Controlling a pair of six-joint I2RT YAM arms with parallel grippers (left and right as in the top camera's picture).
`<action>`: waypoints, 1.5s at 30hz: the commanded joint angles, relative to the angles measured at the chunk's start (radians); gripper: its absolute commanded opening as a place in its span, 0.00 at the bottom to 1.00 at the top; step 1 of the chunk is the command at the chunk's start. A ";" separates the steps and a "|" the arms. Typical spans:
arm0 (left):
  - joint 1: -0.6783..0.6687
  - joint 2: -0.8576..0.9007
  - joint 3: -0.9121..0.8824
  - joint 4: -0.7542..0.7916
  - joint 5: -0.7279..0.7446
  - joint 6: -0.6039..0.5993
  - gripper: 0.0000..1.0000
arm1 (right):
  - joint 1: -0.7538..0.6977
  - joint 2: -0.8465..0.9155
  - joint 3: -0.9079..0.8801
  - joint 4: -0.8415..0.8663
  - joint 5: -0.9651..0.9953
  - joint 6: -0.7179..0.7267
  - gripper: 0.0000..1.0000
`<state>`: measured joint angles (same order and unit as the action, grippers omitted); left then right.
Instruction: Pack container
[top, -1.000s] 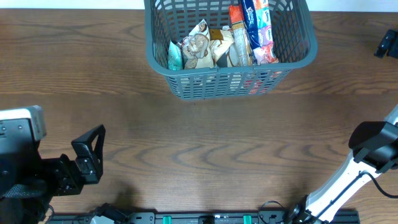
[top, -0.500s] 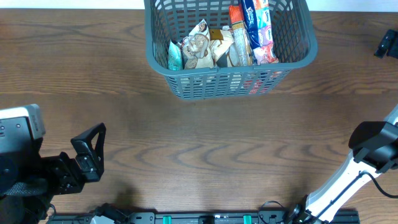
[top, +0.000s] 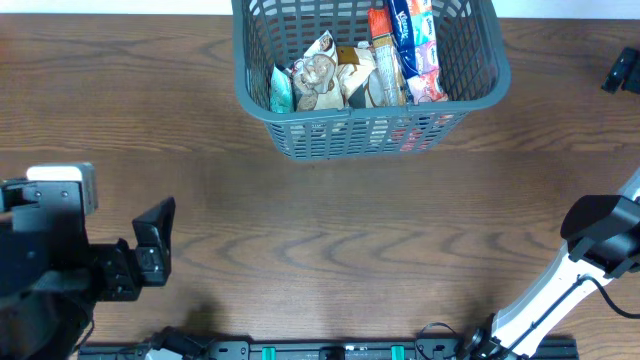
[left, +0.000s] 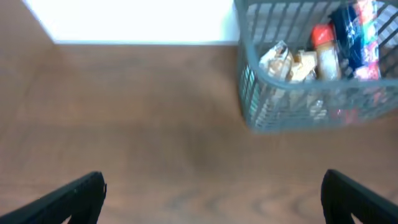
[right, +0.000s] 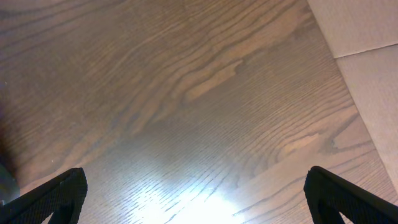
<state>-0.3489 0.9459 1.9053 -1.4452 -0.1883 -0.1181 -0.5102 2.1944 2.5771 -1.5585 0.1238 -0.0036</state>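
Note:
The container (top: 370, 132) is a dark grey-blue slotted basket at the far middle of the wooden table. It holds several snack packets (top: 330, 78), beige ones on the left, orange, blue and pink ones on the right. In the left wrist view the container (left: 298, 115) shows at the upper right, blurred. My left gripper (top: 152, 248) is open and empty near the front left of the table, well short of the container; its fingers (left: 211, 190) are spread wide. My right gripper (right: 196, 186) is open and empty over bare wood at the table's right side.
The right arm (top: 590, 235) stands at the front right edge. A black part (top: 622, 70) shows at the far right edge. The table's right edge and pale floor (right: 367, 56) appear in the right wrist view. A white wall (left: 137, 18) lies beyond the table.
My left arm has turned slightly, its gripper still open. The container, packets and right arm have not moved.

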 joint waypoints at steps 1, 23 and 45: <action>0.040 -0.117 -0.110 0.116 0.103 0.181 0.99 | -0.014 -0.008 -0.002 -0.002 -0.001 0.014 0.99; 0.360 -0.673 -1.176 0.825 0.417 0.350 0.98 | -0.014 -0.008 -0.002 -0.002 -0.001 0.014 0.99; 0.438 -0.943 -1.700 1.228 0.432 0.341 0.99 | -0.014 -0.008 -0.002 -0.002 -0.001 0.014 0.99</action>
<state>0.0837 0.0151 0.2249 -0.2367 0.2329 0.2176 -0.5102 2.1944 2.5771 -1.5589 0.1238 -0.0036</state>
